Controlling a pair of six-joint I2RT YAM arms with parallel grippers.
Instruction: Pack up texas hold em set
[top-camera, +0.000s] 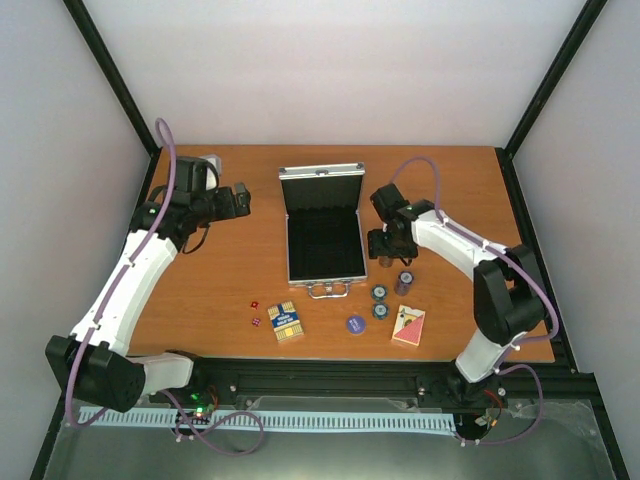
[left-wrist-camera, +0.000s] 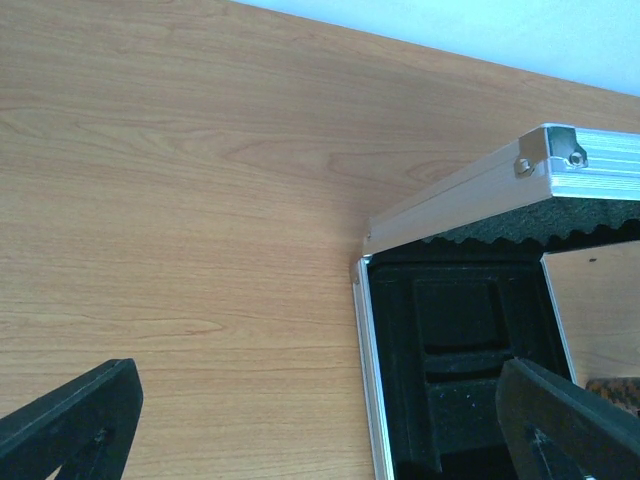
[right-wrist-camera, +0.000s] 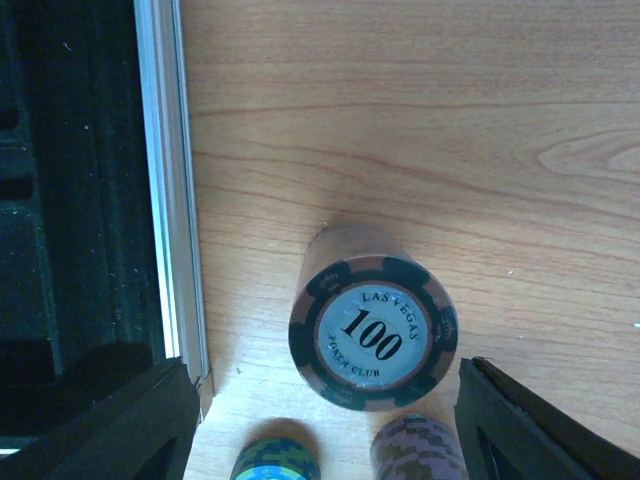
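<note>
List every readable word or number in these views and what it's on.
"LAS VEGAS": top chip of the brown stack, upper arc.
"100": same chip, centre.
"POKER CLUB": same chip, lower arc.
Too small to read: print on the blue deck, red deck and blue chips.

I work in a robot lab cell, not a home or shop. A bare wooden tabletop (top-camera: 220, 285) sits boxed in by plain white panels (top-camera: 330, 70) and black frame posts (top-camera: 107, 70). My left arm (top-camera: 130, 280) and right arm (top-camera: 450, 235) are bolted to black extruded rail (top-camera: 330, 382), with a white cable chain (top-camera: 300, 421) running along it.
</note>
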